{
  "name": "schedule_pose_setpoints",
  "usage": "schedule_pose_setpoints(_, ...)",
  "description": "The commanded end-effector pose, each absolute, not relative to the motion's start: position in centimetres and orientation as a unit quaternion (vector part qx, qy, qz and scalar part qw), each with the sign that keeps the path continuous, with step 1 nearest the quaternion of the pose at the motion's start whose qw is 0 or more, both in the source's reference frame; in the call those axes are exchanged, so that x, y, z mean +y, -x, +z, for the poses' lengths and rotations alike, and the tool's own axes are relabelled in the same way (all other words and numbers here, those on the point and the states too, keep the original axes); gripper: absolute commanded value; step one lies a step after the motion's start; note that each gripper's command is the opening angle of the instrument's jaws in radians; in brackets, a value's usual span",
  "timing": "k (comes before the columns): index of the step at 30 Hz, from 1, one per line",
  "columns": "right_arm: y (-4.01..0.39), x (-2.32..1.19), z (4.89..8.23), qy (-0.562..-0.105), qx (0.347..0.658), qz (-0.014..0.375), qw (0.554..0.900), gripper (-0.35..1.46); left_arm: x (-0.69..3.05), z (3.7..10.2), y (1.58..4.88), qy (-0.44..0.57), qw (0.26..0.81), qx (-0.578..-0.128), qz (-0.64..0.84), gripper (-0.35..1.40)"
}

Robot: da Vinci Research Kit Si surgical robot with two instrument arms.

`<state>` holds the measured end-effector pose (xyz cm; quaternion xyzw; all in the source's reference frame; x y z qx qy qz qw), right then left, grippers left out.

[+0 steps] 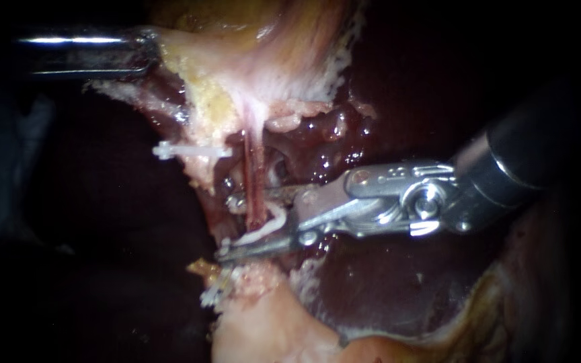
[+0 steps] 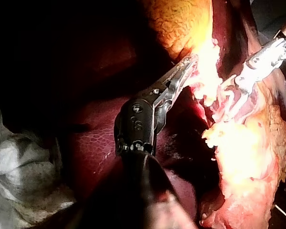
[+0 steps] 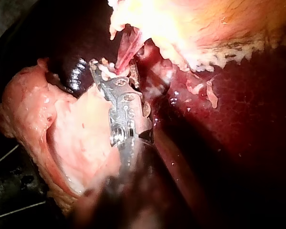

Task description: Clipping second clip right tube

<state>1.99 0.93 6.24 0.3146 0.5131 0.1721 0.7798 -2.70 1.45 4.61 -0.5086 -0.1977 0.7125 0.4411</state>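
Right tube point(image 1: 255, 175): red strand, standing between the parted sides of the right instrument point(image 1: 226, 227) hand. That hand is released and astride the tube, with a white clip point(image 1: 263, 230) lying in it against the tube. Left instrument point(image 2: 186, 69): hand clenched on gallbladder point(image 1: 290, 40).

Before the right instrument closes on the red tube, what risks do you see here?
1. The right instrument stands with open jaws around the red tube. The white clip between them looks slanted to the tube, so closing now may seat it askew or catch only part of the tube.
2. The lower jaw's tip lies against pale fatty tissue; the clip may trap that tissue too.
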Motion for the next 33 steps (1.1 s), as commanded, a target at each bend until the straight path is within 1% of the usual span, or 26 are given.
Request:
schedule_pose_setpoints(1, -2.0, 0.92, 6.25, -0.318, 0.516, 0.174, 0.776, 0.46, 1.45, 4.62, 2.7, 0.509, 0.441, -0.198, 0.713, -0.35)
schedule_pose_setpoints(10, -2.01, 0.89, 6.22, -0.334, 0.531, 0.172, 0.759, 0.46, 1.45, 4.63, 2.69, 0.509, 0.441, -0.198, 0.713, -0.35)
schedule_pose_setpoints(13, -2.01, 0.84, 6.15, -0.348, 0.537, 0.169, 0.75, 0.46, 1.45, 4.63, 2.69, 0.509, 0.441, -0.198, 0.713, -0.35)
schedule_pose_setpoints(18, -2.03, 0.71, 6.0, -0.374, 0.543, 0.148, 0.737, 0.45, 1.44, 4.63, 2.69, 0.509, 0.441, -0.198, 0.713, -0.35)
schedule_pose_setpoints(21, -2.05, 0.65, 5.9, -0.382, 0.549, 0.137, 0.731, 0.44, 1.44, 4.63, 2.69, 0.509, 0.441, -0.198, 0.713, -0.35)
schedule_pose_setpoints(23, -2.06, 0.63, 5.85, -0.384, 0.551, 0.136, 0.728, 0.44, 1.44, 4.63, 2.69, 0.509, 0.441, -0.198, 0.713, -0.35)
schedule_pose_setpoints(29, -2.06, 0.62, 5.79, -0.389, 0.554, 0.135, 0.724, 0.39, 1.44, 4.63, 2.69, 0.509, 0.441, -0.198, 0.713, -0.35)
schedule_pose_setpoints(33, -2.04, 0.66, 5.81, -0.388, 0.554, 0.136, 0.724, 0.28, 1.44, 4.63, 2.69, 0.509, 0.441, -0.198, 0.713, -0.35)
